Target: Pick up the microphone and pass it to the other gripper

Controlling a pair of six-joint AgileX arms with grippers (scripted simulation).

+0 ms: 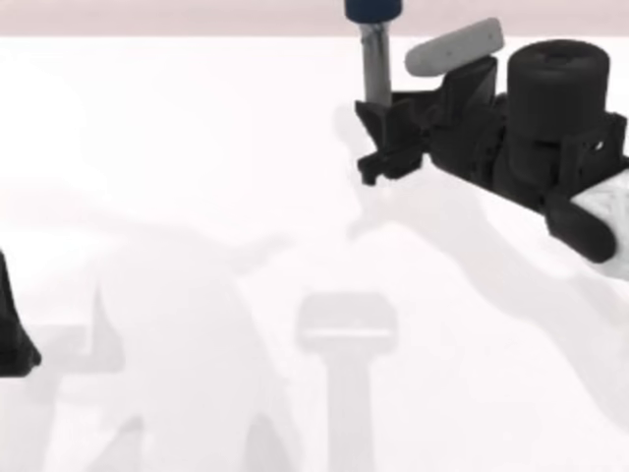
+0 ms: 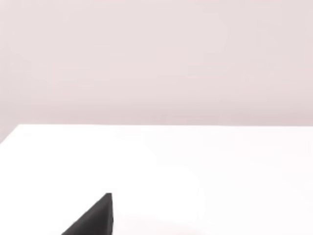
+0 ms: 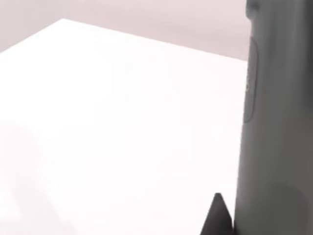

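Note:
The microphone stands upright in the air at the back right, with its navy foam head [image 1: 373,8] at the top edge of the top view and its grey handle [image 1: 373,64] running down into my right gripper [image 1: 385,133]. That gripper is shut on the handle's lower end. In the right wrist view the handle [image 3: 274,127] fills the side of the picture, with one black fingertip [image 3: 218,218] against it and the second finger hidden. The other gripper, my left gripper [image 1: 12,339], sits at the table's left edge, far from the microphone. Only one of its fingertips [image 2: 98,220] shows, with nothing beside it.
The white table [image 1: 197,147] runs to a far edge against a pale pink backdrop. A light grey oblong block [image 1: 454,47] sits on the right gripper's body, ahead of the bulky black wrist [image 1: 555,108] and a white link [image 1: 604,211]. Soft arm shadows lie on the table.

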